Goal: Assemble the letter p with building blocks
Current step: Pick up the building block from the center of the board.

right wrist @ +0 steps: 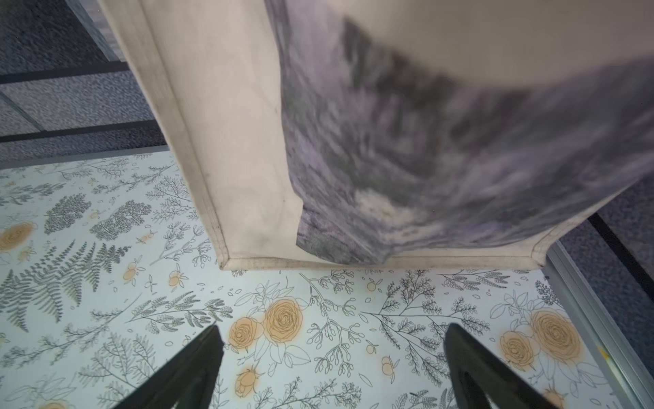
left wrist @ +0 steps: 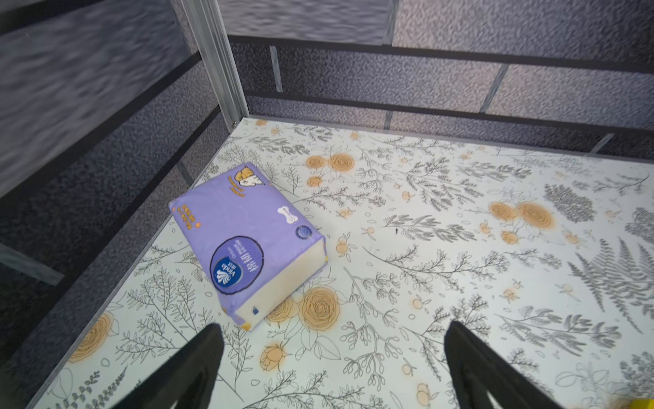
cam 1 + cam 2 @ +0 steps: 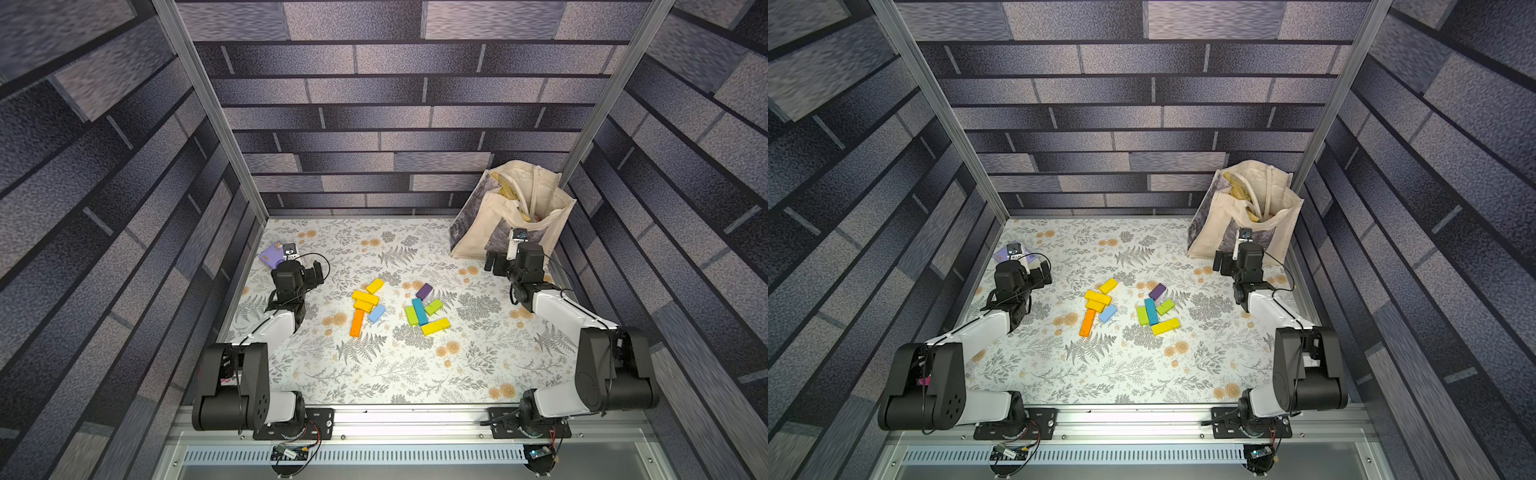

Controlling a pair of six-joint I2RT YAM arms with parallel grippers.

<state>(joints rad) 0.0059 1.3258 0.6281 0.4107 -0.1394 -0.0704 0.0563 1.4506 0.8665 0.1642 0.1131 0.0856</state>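
Observation:
The building blocks lie flat in two loose groups mid-table in both top views. The left group has yellow blocks (image 3: 365,297), a long orange block (image 3: 356,323) and a light blue block (image 3: 376,313). The right group has a purple block (image 3: 424,291), a teal block (image 3: 420,311), lime green blocks (image 3: 411,316) and a long yellow block (image 3: 435,326). My left gripper (image 3: 314,272) (image 2: 334,327) hangs open left of them, empty, over bare table. My right gripper (image 3: 492,262) (image 1: 332,329) is open and empty too, to their far right, close to the bag.
A purple tissue packet (image 2: 247,240) (image 3: 270,254) lies by the left wall, just beyond my left gripper. A cream tote bag (image 3: 515,195) (image 1: 240,141) stands in the back right corner, right in front of my right gripper. Patterned walls and metal posts enclose the floral table (image 3: 374,374).

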